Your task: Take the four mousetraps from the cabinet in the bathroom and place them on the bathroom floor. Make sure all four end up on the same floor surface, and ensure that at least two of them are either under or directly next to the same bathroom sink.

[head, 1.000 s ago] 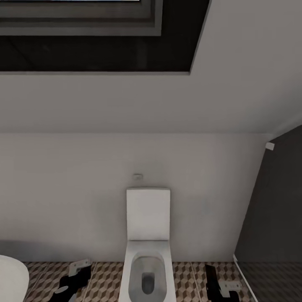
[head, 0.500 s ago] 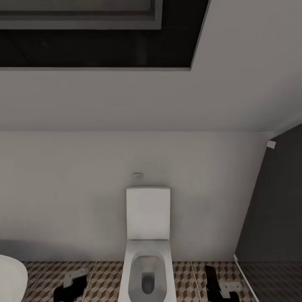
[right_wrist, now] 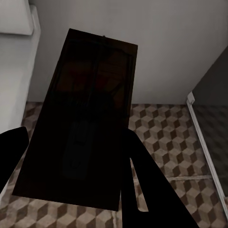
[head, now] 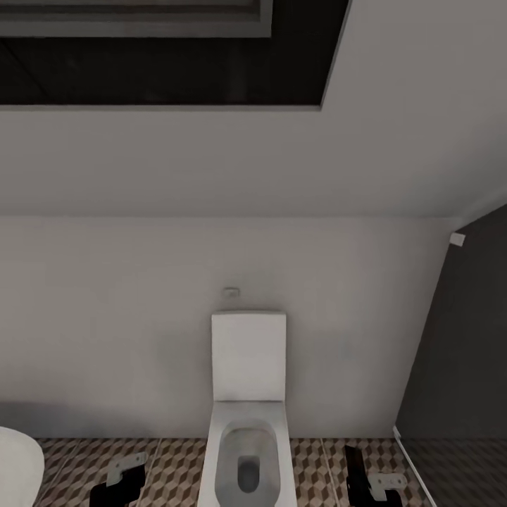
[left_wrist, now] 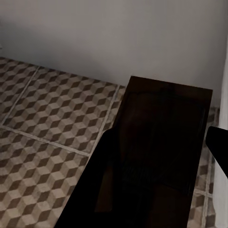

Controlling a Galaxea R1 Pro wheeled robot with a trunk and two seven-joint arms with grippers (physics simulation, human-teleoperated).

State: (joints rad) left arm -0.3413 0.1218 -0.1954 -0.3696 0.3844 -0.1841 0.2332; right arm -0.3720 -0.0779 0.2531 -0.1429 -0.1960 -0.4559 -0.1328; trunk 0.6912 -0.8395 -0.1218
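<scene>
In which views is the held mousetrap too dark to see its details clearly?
Left wrist view: the mousetrap is almost black and its metal parts cannot be made out. Right wrist view: the mousetrap is dark too, with faint metal parts. Head view: the toilet is evenly lit.

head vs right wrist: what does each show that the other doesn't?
Head view alone: most of the toilet with its raised lid, the sloped ceiling, a dark window recess, and a white rounded fixture edge.

Right wrist view alone: a close look at a dark-brown mousetrap between the right hand's fingers, which look closed on it.

Both: the cube-pattern bathroom floor, the pale wall, the dark panel at the right.
</scene>
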